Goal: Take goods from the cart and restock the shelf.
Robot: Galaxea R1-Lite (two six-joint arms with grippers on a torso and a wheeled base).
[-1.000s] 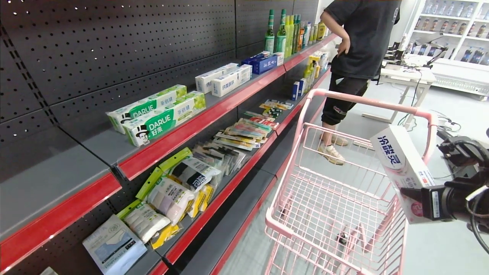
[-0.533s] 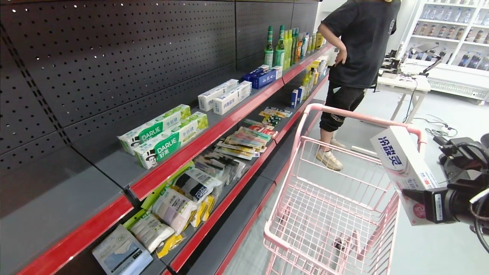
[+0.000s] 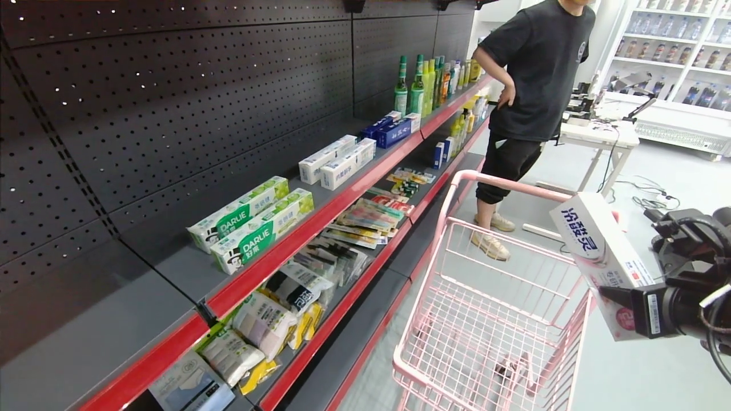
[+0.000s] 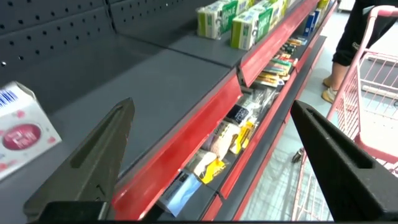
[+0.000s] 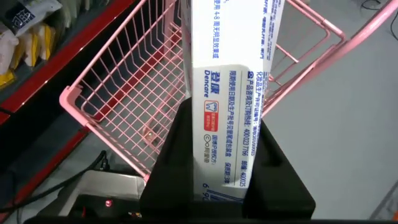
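My right gripper (image 3: pixel 625 308) is shut on the lower end of a white-and-pink toothpaste box (image 3: pixel 599 257), held tilted above the right rim of the pink cart (image 3: pixel 502 184). In the right wrist view the box (image 5: pixel 227 74) stands up between the fingers (image 5: pixel 177 134), over the cart's wire basket (image 5: pixel 124 81). My left gripper (image 4: pixel 211 106) hangs open over the bare grey shelf (image 4: pixel 149 74), above its red front edge. A matching white-and-pink box (image 4: pixel 22 127) lies on that shelf beside the left finger.
Green toothpaste boxes (image 3: pixel 251 228) and white boxes (image 3: pixel 337 162) lie farther along the grey upper shelf (image 3: pixel 171 274). Bagged goods (image 3: pixel 262 319) crowd the lower shelf. The cart basket is empty. A white table (image 3: pixel 599 134) stands behind.
The head view has shifted, so the shelves sit lower in the picture. The toothpaste box stays in my right gripper over the cart's right side.
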